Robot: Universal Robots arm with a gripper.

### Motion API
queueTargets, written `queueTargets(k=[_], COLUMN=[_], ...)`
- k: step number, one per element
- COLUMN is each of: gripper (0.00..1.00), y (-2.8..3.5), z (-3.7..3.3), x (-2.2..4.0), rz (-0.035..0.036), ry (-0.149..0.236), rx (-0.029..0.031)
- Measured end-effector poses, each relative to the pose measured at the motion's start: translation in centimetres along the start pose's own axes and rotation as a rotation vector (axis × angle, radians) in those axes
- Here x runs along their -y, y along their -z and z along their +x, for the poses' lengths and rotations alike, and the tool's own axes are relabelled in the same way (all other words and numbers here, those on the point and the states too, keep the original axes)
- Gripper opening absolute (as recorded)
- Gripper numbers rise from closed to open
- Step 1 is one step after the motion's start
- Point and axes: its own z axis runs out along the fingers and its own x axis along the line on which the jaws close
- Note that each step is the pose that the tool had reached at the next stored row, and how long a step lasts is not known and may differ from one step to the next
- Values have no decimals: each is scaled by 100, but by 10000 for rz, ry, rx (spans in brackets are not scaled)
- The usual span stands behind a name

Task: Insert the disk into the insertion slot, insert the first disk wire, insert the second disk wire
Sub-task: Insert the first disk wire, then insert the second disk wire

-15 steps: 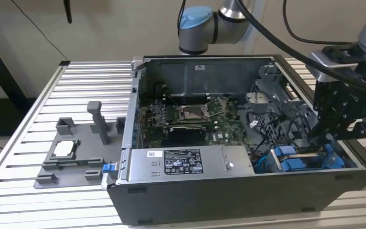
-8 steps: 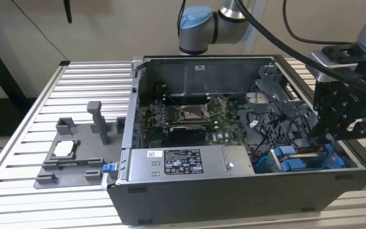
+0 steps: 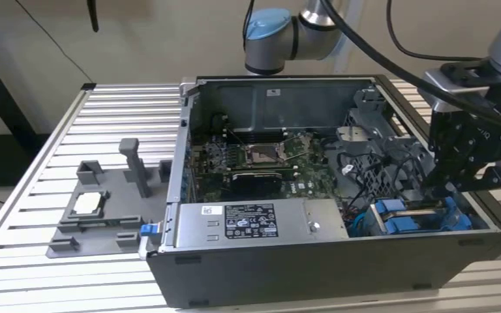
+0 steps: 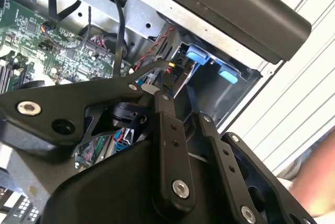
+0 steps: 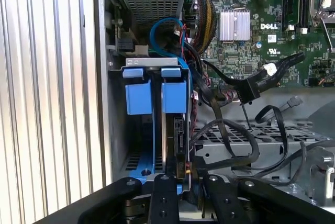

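The disk [image 5: 180, 140] stands on edge inside the insertion slot [image 5: 118, 130]. This slot is the grey bay just beside the power supply box [image 3: 250, 225] in the open computer case [image 3: 320, 280], on the exterior view's right of that box. In the first wrist view the disk shows as a thin dark slab with a small pale label. Its bright blue carrier tab is at the end nearest the power supply box. The disk looks run most of the way into the bay, as suits a part that has to slide straight along blue rails.

The gripper [image 5: 186, 179] hangs over the bay at the end away from the power supply box. Its fingers [image 5: 162, 198] are drawn in narrow, at the disk's end, on the plug of a black cable with yellow-orange wires.

Another black plug [image 5: 256, 85] on its cable lies loose past the bay from the power supply box, by the green circuit board [image 5: 251, 30]. From that I judge not both wires are in yet.
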Motion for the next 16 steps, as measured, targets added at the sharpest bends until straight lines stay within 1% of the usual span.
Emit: queueTargets(k=[4, 8, 16], gripper=[27, 27, 27], y=[6, 56, 58], z=[0, -2, -3], x=[-19, -24, -32], rz=[26, 30, 32], ry=[1, 2, 1], rx=[0, 1, 1])
